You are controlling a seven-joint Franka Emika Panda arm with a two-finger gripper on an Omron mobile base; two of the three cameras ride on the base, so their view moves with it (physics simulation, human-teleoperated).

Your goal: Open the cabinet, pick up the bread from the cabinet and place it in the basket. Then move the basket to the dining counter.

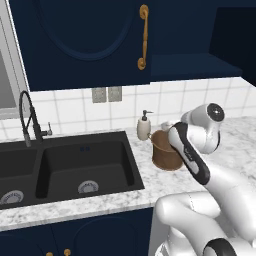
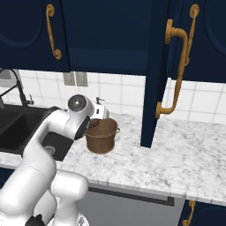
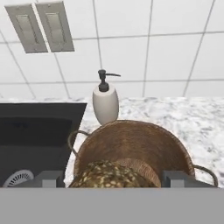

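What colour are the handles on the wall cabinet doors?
Brass gold, on the curly handles of the dark navy cabinet; clearest in the right base view.

Arm (image 1: pixel 192 155) bent forward and down; pincer (image 3: pixel 107 178) fingers spread wide.

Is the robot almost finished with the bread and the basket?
About halfway. The cabinet door stands open, so that part is done. The bread sits low between the open end effector fingers, at the mouth of the basket, so it is just going in. The basket is on the counter beside the soap dispenser; carrying it to the dining counter is left.
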